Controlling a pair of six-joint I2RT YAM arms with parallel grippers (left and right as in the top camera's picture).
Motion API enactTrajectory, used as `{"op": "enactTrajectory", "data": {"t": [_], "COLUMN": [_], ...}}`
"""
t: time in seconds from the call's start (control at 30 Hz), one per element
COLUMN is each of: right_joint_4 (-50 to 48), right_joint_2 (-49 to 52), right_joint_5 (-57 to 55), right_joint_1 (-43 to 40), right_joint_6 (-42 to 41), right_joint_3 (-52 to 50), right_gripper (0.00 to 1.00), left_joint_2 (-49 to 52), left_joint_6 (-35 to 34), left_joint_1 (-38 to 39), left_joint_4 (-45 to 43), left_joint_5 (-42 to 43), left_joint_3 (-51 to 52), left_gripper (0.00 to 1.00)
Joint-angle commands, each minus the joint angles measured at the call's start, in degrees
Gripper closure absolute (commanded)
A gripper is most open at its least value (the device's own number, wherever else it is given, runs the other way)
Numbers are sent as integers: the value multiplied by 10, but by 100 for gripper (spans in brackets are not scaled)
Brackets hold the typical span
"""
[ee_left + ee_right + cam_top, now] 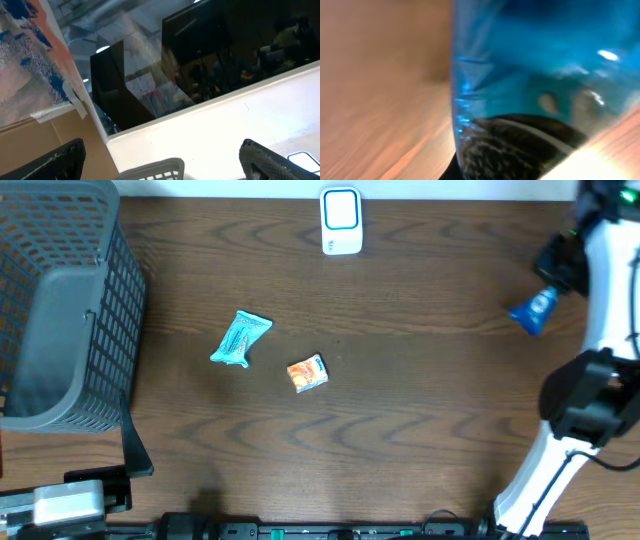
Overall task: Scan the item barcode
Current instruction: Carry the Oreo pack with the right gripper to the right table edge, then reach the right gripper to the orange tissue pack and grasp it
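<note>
One blue packet (533, 310) pinched well right of the scanner (341, 222), not yet turned toward it. Likely to slip or crumple, being thin glossy film gripped by one end; might also present with the barcode folded away. Right tool (548, 285) clenched on the packet. Left tool (161, 147) spread wide, holding nothing, far left of the scanner by the basket (100, 330).
</note>
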State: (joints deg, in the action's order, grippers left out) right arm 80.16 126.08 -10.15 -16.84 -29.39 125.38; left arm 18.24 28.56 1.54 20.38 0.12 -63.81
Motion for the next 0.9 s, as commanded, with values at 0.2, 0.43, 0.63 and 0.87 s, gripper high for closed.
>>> {"op": "enactTrajectory", "data": {"t": [0.2, 0.43, 0.63, 0.87], "right_joint_4": [-210, -165, 42, 126], "right_joint_2": [4, 1, 1, 2], "right_joint_5": [16, 212, 274, 291], "right_joint_1": [-210, -234, -122, 104], "right_joint_6": [106, 142, 146, 151], "right_joint_3": [-180, -92, 153, 173], "right_gripper": [65, 1, 1, 1], "left_joint_2": [5, 5, 5, 2], "left_joint_6": [-1, -1, 6, 6], "left_joint_1": [-3, -3, -3, -3], "left_joint_4": [27, 19, -113, 15], "left_joint_5": [7, 7, 6, -49], "left_joint_3": [2, 2, 2, 10], "left_gripper": [2, 2, 2, 2]}}
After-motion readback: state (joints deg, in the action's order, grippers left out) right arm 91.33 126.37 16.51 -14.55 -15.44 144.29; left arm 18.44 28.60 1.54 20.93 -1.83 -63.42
